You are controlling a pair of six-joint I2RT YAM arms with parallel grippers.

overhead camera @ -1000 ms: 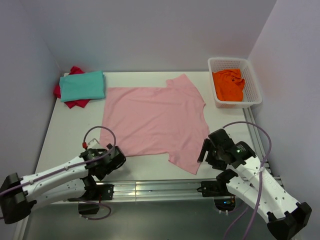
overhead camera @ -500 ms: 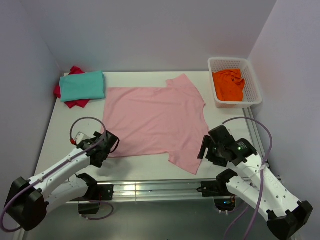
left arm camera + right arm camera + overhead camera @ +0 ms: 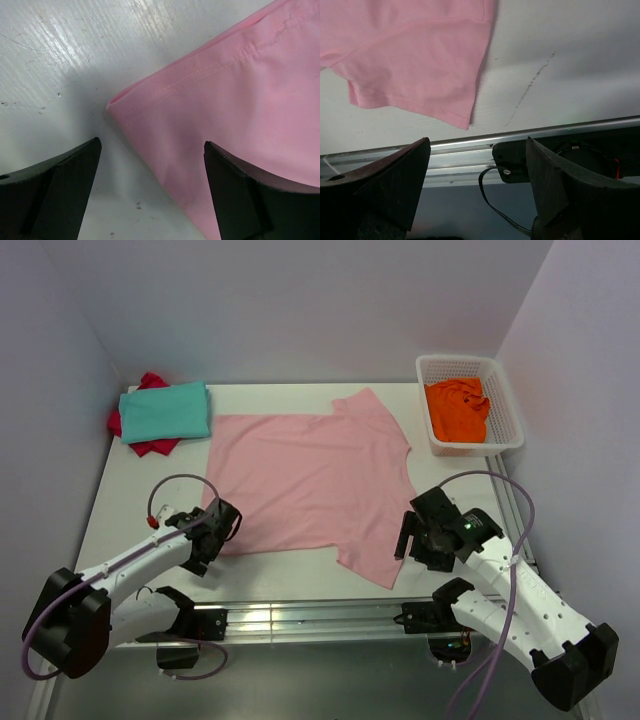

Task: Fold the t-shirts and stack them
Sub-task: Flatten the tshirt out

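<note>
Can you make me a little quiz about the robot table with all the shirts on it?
1. True or false: the pink short-sleeved t-shirt lies spread out flat on the white table.
2. What is in the white plastic basket? A) a crumpled orange garment B) a blue towel C) a green cup
3. Fill in: the folded teal shirt lies on a bunched garment whose colour is ___.

Key: 1 true; 2 A; 3 red.
</note>
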